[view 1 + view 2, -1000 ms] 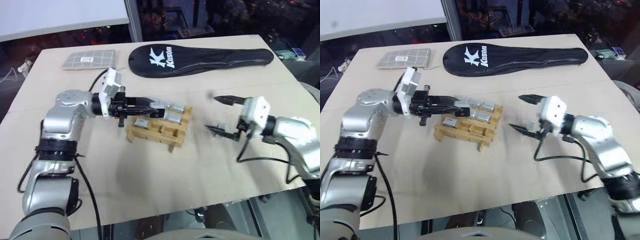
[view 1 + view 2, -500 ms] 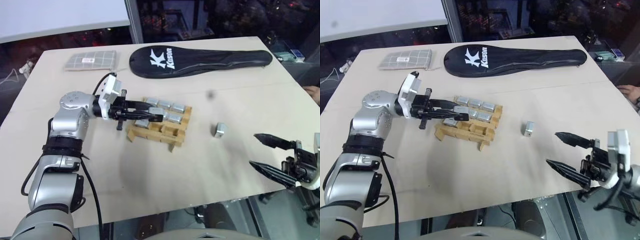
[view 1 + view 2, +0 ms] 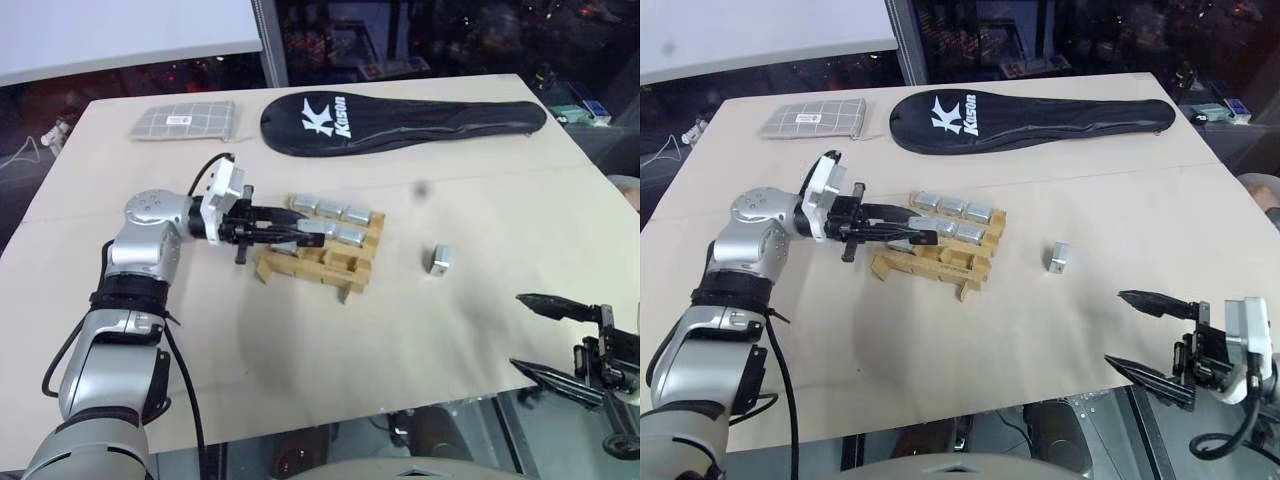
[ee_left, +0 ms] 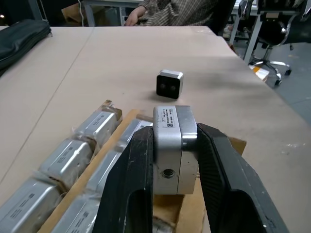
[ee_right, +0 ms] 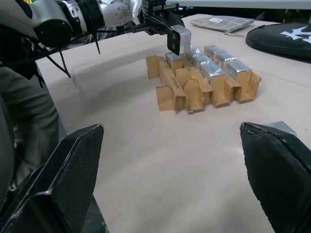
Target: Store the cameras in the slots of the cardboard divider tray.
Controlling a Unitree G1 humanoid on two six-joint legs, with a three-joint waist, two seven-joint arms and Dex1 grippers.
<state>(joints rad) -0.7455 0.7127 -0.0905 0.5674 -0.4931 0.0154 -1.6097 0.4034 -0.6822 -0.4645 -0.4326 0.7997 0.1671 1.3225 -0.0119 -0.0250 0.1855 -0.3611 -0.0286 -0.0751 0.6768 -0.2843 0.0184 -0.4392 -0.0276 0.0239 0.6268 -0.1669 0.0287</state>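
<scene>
**Left-eye view: one camera gripped over the divider tray, one loose on the table**

Left-eye and right-eye views show a tan table bearing the cardboard divider tray near its middle. The left gripper reaches across the tray from the robot's left, its two black fingers clenched on a silver-grey camera. In the left wrist view this held camera sits upright between the finger pads, above the tray's near edge, a small round hole in the face turned to the lens. Several wrapped cameras already lie in the tray's far slots, set side by side in rows; the row nearest the robot holds one in its left slot, and its other two slots appear open, though their depth cannot be made out. A further loose camera stands on the bare table to the right of the tray, well apart from it and touching nothing else; the left wrist view shows its black face turned toward the tray.

The right gripper hangs at the table's near right edge, fingers spread wide and grasping nothing, well apart from both tray and loose camera. In the right wrist view its two black fingertips frame the tray from a distance.

At the far side of the table lie a long black racket cover with white lettering and, to its left, a flat grey gridded packet.
</scene>
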